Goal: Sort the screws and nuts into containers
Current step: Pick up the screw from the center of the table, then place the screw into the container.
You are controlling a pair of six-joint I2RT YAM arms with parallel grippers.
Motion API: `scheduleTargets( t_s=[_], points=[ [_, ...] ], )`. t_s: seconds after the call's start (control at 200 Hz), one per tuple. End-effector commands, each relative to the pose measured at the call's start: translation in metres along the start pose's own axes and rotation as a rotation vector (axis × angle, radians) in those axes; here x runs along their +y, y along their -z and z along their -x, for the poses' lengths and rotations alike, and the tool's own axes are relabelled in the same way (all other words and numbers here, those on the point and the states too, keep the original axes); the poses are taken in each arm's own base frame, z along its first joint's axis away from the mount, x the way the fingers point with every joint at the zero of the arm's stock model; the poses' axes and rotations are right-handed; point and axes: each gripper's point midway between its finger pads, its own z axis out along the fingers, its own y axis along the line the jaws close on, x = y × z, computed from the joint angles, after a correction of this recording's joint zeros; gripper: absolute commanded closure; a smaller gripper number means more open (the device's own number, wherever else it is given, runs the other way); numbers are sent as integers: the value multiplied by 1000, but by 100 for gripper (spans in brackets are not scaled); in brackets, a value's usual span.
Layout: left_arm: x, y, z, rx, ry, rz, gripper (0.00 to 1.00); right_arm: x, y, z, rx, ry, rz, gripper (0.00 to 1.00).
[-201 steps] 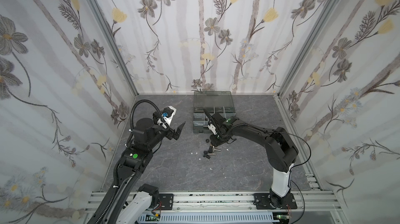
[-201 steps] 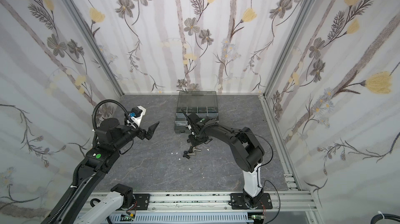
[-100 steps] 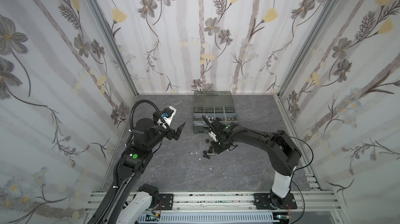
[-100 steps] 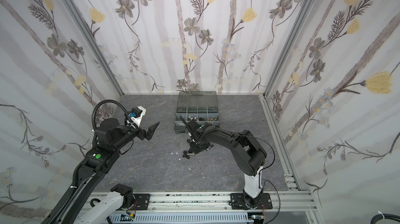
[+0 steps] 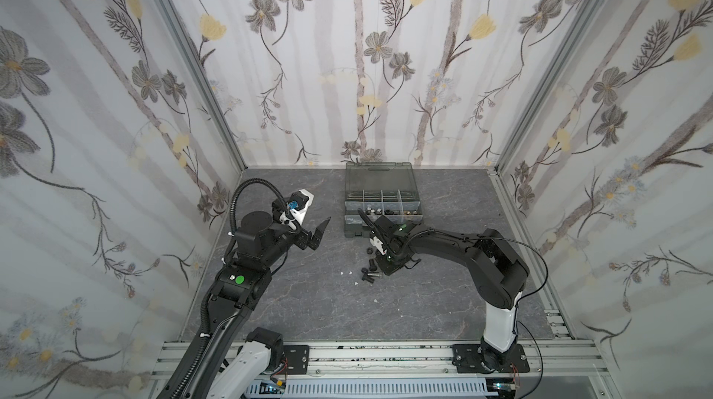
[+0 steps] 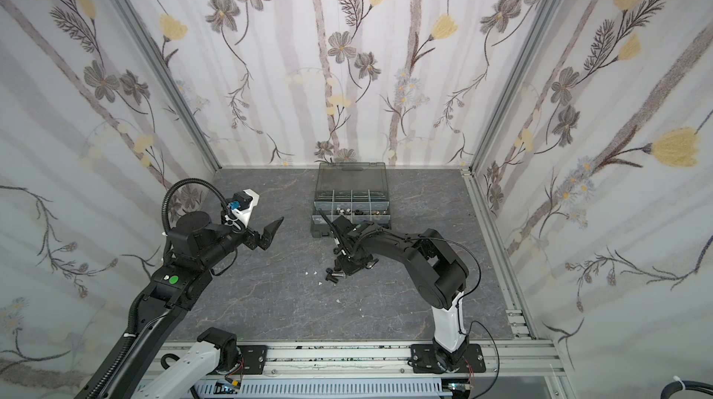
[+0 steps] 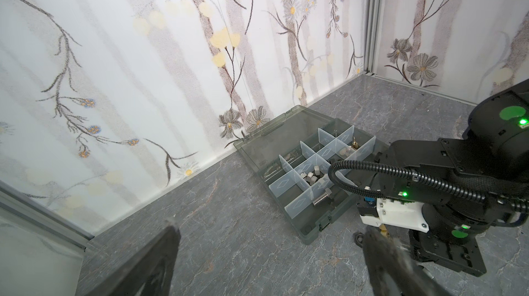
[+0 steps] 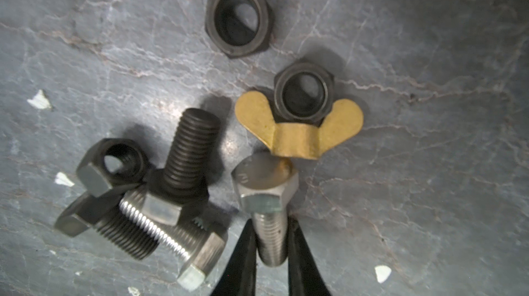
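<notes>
right hand (image 8: 270, 221): clamped on silver screw (image 8: 266, 194) shank
left hand (image 7: 270, 228): wide open, empty, above tabletop (image 7: 229, 223)
wing nut (image 8: 297, 134): just beside screw head, black nut (image 8: 300, 94) touching it

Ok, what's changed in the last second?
The right gripper came down from beside the case to the loose pile and closed on the threaded shank of the silver bolt. The left gripper is still raised and open. The case and the rest of the pile look unmoved.
</notes>
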Motion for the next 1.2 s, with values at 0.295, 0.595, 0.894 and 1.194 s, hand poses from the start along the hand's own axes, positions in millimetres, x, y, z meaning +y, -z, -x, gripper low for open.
scheduleTargets(
  t_s=[0.295, 0.595, 0.894, 1.194],
  points=[
    [2, 0, 7, -31, -6, 10, 0, 2, 30, -4, -16, 10, 9, 91],
    [2, 2, 9, -37, -8, 9, 0, -10, 73, 46, -124, 10, -31, 91],
    [2, 3, 9, -40, -8, 13, 0, -46, 80, 118, -190, 55, -106, 91],
    [4, 2, 8, -32, -10, 22, 0, -51, 58, 135, -181, 82, -106, 92]
  ],
)
